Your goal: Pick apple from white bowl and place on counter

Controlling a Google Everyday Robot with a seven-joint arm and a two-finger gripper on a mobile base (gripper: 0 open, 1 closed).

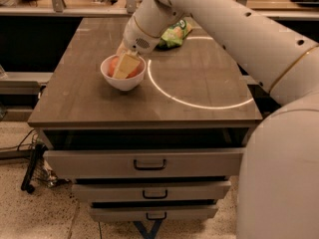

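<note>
The white bowl [122, 80] stands on the counter [99, 103], left of the bright light ring. The red-orange apple [114, 63] lies inside it, mostly covered; only its left and right edges show. My gripper [124, 66] reaches down from the white arm into the bowl, its pale yellowish finger [125, 65] lying over the apple.
A green snack bag [174, 33] lies at the back of the counter, behind the arm. Grey drawers with dark handles [149, 164] sit below the front edge. My large white arm spans the right side of the view. The floor is at lower left.
</note>
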